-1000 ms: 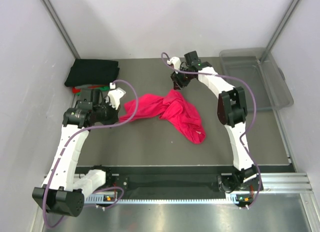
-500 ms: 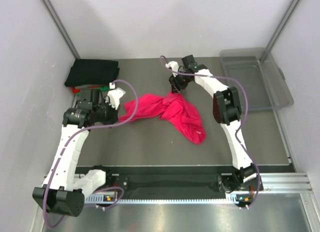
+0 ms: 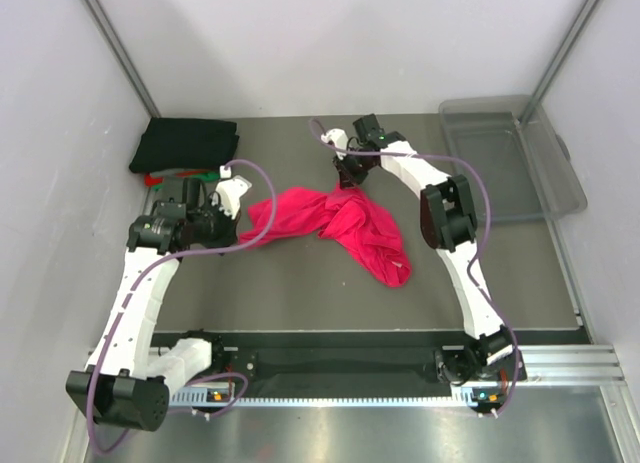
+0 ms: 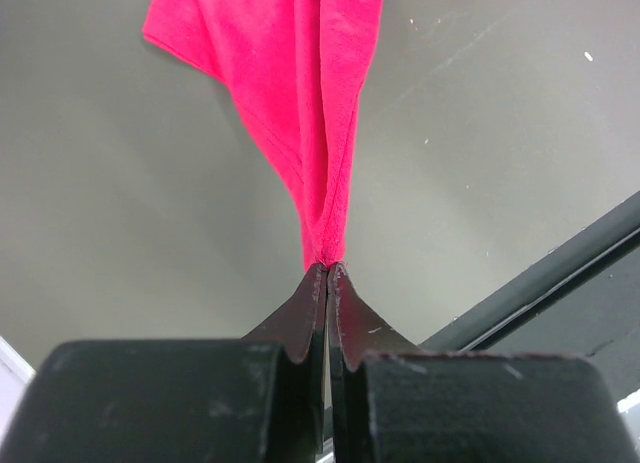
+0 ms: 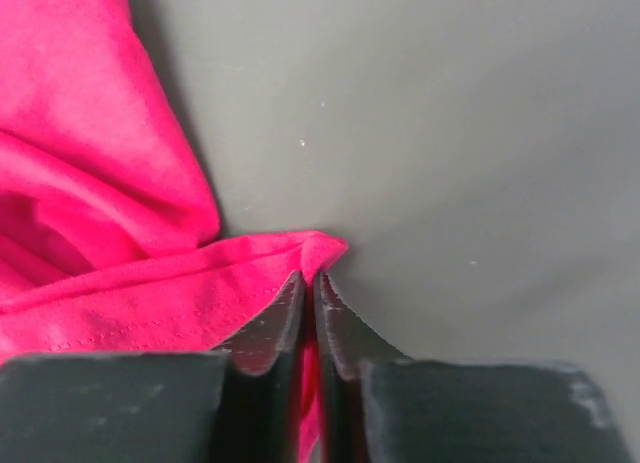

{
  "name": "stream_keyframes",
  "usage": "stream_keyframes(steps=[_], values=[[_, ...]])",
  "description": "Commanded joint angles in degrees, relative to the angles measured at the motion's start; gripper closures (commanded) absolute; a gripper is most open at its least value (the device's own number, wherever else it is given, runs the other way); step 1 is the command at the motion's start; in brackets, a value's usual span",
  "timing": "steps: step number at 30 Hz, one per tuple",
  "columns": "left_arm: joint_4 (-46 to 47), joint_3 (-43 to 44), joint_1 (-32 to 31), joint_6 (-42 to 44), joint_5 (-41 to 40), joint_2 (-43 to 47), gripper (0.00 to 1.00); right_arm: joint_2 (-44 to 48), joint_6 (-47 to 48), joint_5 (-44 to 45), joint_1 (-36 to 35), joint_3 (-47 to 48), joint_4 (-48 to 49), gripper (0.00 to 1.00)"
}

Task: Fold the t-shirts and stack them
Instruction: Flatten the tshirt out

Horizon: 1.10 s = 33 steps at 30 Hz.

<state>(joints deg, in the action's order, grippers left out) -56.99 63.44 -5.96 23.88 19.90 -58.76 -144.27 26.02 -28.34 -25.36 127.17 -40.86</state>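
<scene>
**Pink-red t-shirt (image 3: 340, 223) pinched at two edges, not yet spread**

The grey table (image 3: 300, 293) carries everything. At its middle the pink-red t-shirt lies crumpled, one lobe trailing toward the near edge and most of its cloth resting on the surface.

The clear bin (image 3: 510, 163) sits at the far right, well apart from the shirt.

In the far left corner a folded black t-shirt (image 3: 186, 141) tops the stack, with slivers of red and green showing beneath it. That is probably where this shirt goes once folded.

The left gripper (image 4: 327, 275) has its jaws pressed together on a bunched point of cloth at the shirt's left end, and the fabric fans away from the tips. The right gripper (image 5: 308, 283) is clamped on a stitched hem beside a corner at the shirt's far edge, low on the table.

Two grips at separate edges suggest the arms mean to pull the cloth apart and lay it flat. Folding itself looks unstarted.
</scene>
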Motion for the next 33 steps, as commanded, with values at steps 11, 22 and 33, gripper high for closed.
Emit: stream_keyframes(steps=[11, 22, 33], values=[[4.35, 18.71, 0.16, -2.25, 2.24, -9.25, 1.0, 42.63, 14.04, 17.86, 2.34, -17.37, 7.27, 1.0], [-5.41, 57.39, -0.28, -5.51, 3.22, -22.89, 1.0, 76.21, 16.52, 27.99, 2.95, -26.89, 14.4, 1.0], [-0.06, 60.92, -0.28, -4.63, 2.6, -13.23, 1.0, 92.14, 18.89, 30.97, 4.27, -30.23, 11.6, 1.0]])
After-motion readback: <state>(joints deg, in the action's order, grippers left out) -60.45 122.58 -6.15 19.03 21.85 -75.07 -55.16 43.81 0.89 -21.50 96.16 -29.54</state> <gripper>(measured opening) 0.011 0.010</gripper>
